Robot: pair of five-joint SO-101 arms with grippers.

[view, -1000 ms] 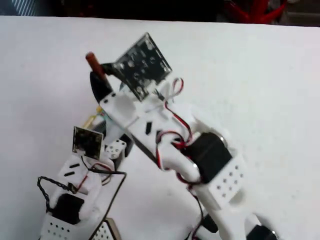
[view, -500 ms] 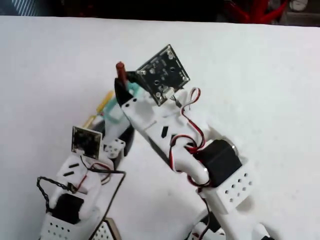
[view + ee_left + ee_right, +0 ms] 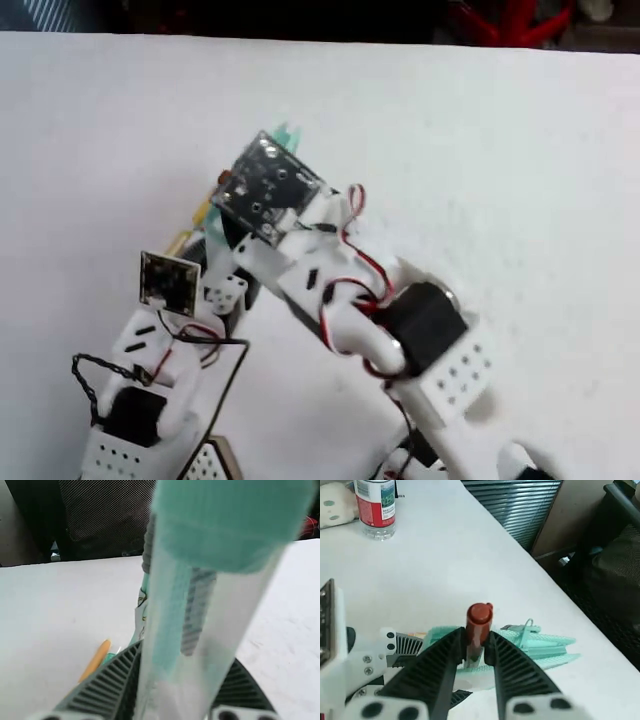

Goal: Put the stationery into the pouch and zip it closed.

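Observation:
In the left wrist view my left gripper (image 3: pixel 182 676) is shut on the mint-green see-through pouch (image 3: pixel 200 580), which stands up between its black fingers (image 3: pixel 117 675). My right gripper (image 3: pixel 475 636) is shut on a red-brown marker (image 3: pixel 479 616) held upright, directly above the pouch (image 3: pixel 540 644) and its zip pull. From above, a corner of the pouch (image 3: pixel 287 132) pokes out past the right arm's camera board (image 3: pixel 268 190), and the marker's tip (image 3: pixel 224 181) peeks out beside it. A yellow pen (image 3: pixel 95 660) lies on the table beside the pouch.
The white table (image 3: pixel 500 150) stretches wide to the right and far side. A water bottle (image 3: pixel 375 505) and a soft toy (image 3: pixel 332 502) stand far off. The two arms sit close together, the left arm's camera (image 3: pixel 168 280) just beside the right forearm.
The right arm shifted the marker a little, then lowered it over the pouch. The left arm stayed where it was.

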